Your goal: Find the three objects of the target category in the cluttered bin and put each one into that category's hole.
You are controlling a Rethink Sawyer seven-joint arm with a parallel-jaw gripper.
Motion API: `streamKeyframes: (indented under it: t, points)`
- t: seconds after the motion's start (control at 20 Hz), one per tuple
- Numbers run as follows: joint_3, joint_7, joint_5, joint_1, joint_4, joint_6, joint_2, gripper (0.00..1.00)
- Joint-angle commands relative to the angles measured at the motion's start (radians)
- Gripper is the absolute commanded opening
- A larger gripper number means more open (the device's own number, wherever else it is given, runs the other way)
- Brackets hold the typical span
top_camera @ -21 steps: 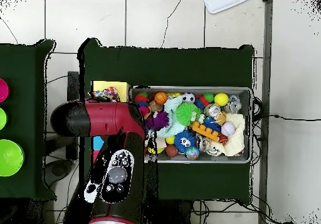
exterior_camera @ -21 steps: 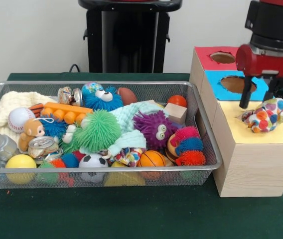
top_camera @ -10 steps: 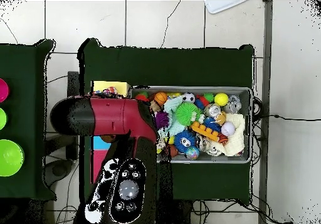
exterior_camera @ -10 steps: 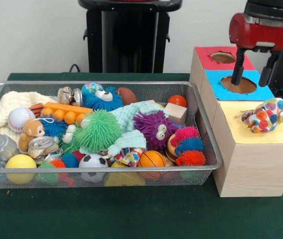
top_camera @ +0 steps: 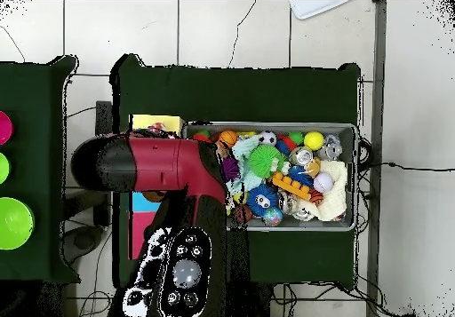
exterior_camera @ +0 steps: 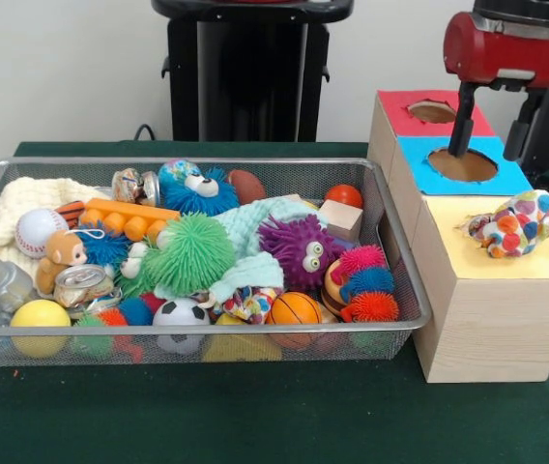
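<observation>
Green cloth covers the bench (exterior_camera: 255, 416); in the front view the end effector (exterior_camera: 494, 121) has risen, fingers spread and empty, above the blue hole (exterior_camera: 462, 163), leaving the patterned cloth toy (exterior_camera: 519, 222) just below it on the yellow panel (exterior_camera: 506, 253), seemingly released short of any hole. Overhead, the arm (top_camera: 169, 167) hides the box, with the bin (top_camera: 347, 220) beside it.

1. We see our gripper (exterior_camera: 492, 121) hanging above the blue hole (exterior_camera: 462, 163), its two black fingers (exterior_camera: 462, 121) pointing down, spread apart and empty.
2. Our red and black arm (top_camera: 169, 209) reaches over that hole's box.
</observation>
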Motion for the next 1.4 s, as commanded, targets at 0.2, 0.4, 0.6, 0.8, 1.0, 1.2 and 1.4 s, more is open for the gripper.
streamKeyframes:
  t: [0.2,0.4,0.6,0.8,1.0,1.2,1.4]
  points:
    - [0.100,0.089,0.016,-0.049,0.072,0.105,-0.049,1.00]
    - [0.102,0.096,0.024,-0.049,0.066,0.145,-0.073,1.00]
    - [0.111,0.096,0.028,-0.055,0.055,0.169,-0.084,1.00]
    - [0.112,0.068,0.006,-0.069,0.036,0.170,-0.083,1.00]
    - [0.123,0.012,-0.021,-0.103,0.012,0.173,-0.083,1.00]
    - [0.155,-0.052,-0.042,-0.150,-0.009,0.181,-0.076,1.00]
    - [0.190,-0.095,-0.056,-0.198,-0.036,0.175,-0.063,1.00]
